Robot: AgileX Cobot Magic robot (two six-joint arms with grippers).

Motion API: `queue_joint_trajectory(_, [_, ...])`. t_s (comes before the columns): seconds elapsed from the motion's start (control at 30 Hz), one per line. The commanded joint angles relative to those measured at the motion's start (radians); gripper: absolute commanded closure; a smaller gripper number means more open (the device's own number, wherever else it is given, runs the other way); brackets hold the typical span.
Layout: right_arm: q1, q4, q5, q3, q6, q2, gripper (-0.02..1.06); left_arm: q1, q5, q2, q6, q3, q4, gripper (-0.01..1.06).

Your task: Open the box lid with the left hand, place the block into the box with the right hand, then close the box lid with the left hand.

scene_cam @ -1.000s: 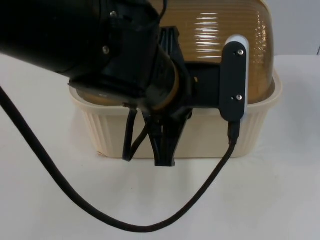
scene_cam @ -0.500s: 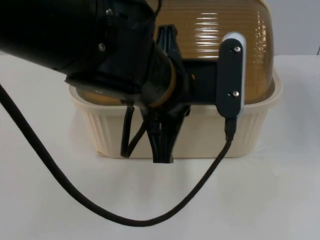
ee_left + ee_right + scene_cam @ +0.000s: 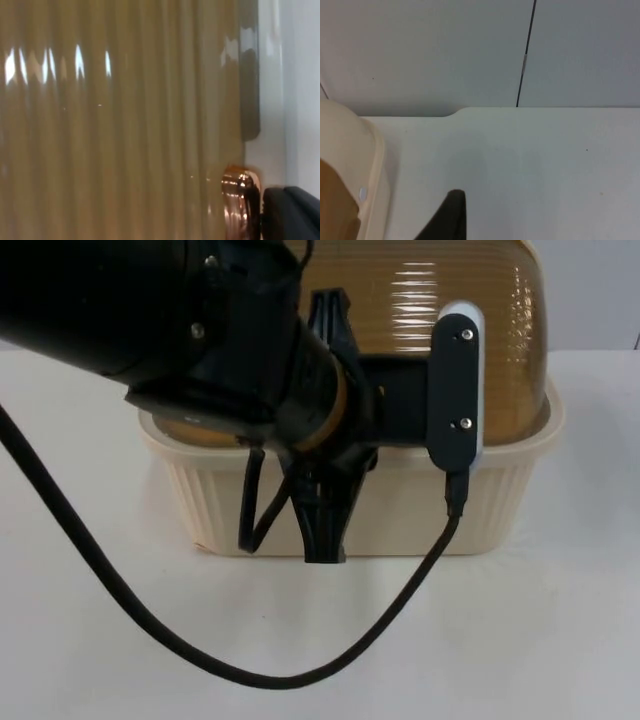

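A cream ribbed box [image 3: 400,515] stands mid-table, its brown see-through ribbed lid [image 3: 440,300] closed in a dome over it. My left arm reaches across the box's front, and the left gripper [image 3: 327,430] sits right over the front rim, turned on its side. In the left wrist view the lid [image 3: 115,125] is very close, with its copper knob [image 3: 241,200] touching a black fingertip [image 3: 292,215]. My right gripper waits off to the side over bare table, one fingertip [image 3: 451,215] seen beside the box's cream rim [image 3: 370,165].
A grey partition wall [image 3: 470,50] closes off the table's far edge. White table top [image 3: 520,640] lies open in front of the box and to both sides.
My left arm has shifted slightly to the left over the box. The lid and box look unchanged.
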Motion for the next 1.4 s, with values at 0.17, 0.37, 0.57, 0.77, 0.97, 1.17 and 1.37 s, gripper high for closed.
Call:
queue_joint_trajectory(0.17, [-0.006,-0.001,-0.002,0.001,-0.002,-0.002,-0.01,0.003,0.038,0.000,-0.107,-0.007,0.096,1.05])
queue_joint_trajectory(0.37, [-0.006,-0.001,-0.002,0.001,0.014,-0.002,-0.01,0.003,0.096,0.000,-0.274,-0.007,0.264,1.05])
queue_joint_trajectory(0.57, [-0.006,-0.001,-0.002,0.001,0.016,-0.002,-0.01,0.003,0.126,0.000,-0.274,-0.007,0.322,1.05])
queue_joint_trajectory(0.77, [-0.006,-0.001,-0.002,0.001,0.016,-0.002,-0.01,0.003,0.157,0.000,-0.274,-0.034,0.378,1.05])
queue_joint_trajectory(0.97, [-0.006,-0.001,0.003,0.001,0.016,-0.002,-0.01,0.003,0.178,0.000,-0.274,-0.104,0.432,1.05])
queue_joint_trajectory(1.17, [-0.006,-0.001,0.025,0.001,0.016,-0.002,-0.01,0.038,0.155,0.000,-0.274,-0.160,0.466,1.05])
queue_joint_trajectory(1.37, [-0.006,-0.001,0.023,0.001,0.016,-0.002,-0.01,0.122,0.104,0.000,-0.274,-0.188,0.511,1.05])
